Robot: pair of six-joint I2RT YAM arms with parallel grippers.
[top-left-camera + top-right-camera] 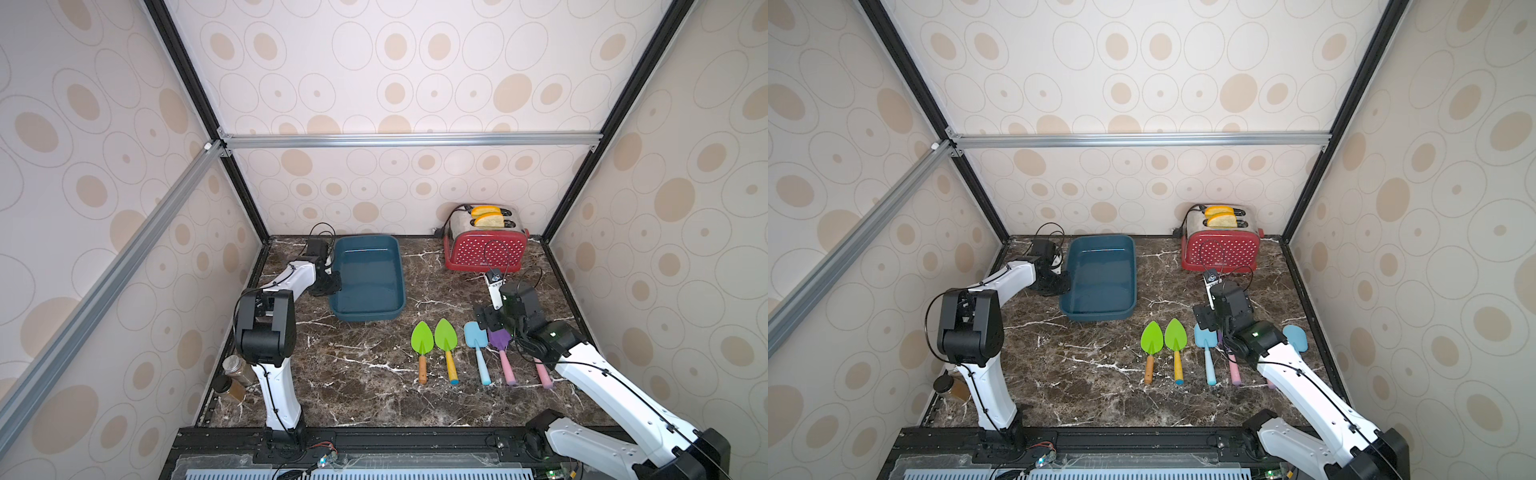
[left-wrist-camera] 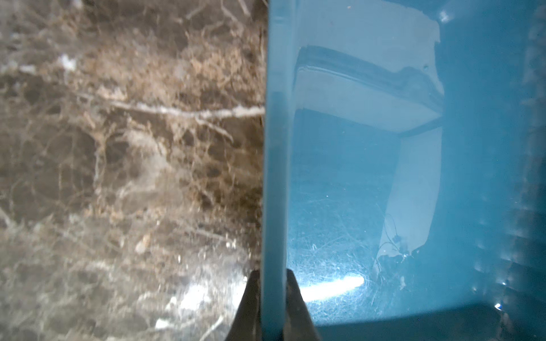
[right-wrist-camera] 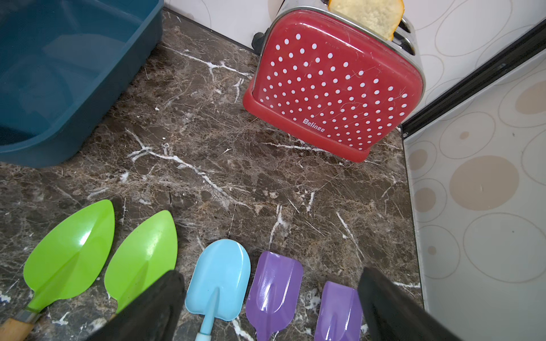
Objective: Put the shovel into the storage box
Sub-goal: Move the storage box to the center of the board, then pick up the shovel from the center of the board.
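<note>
With left gripper (image 2: 273,295) clamped, right gripper (image 3: 270,277) gapes.

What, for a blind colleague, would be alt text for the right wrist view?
The right tool, open, hangs over two green shovels, a light blue shovel and two purple shovels lying in a row on a dark marble table. Beyond them stand a red polka-dot toaster holding bread and part of the teal storage box.

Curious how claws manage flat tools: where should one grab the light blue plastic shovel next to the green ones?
The light blue plastic shovel lies flat on the dark marble table, so I'd come straight down from above and pinch its slim handle across its width. The blade is broad and flat; gaps beside the handle leave room.
</note>
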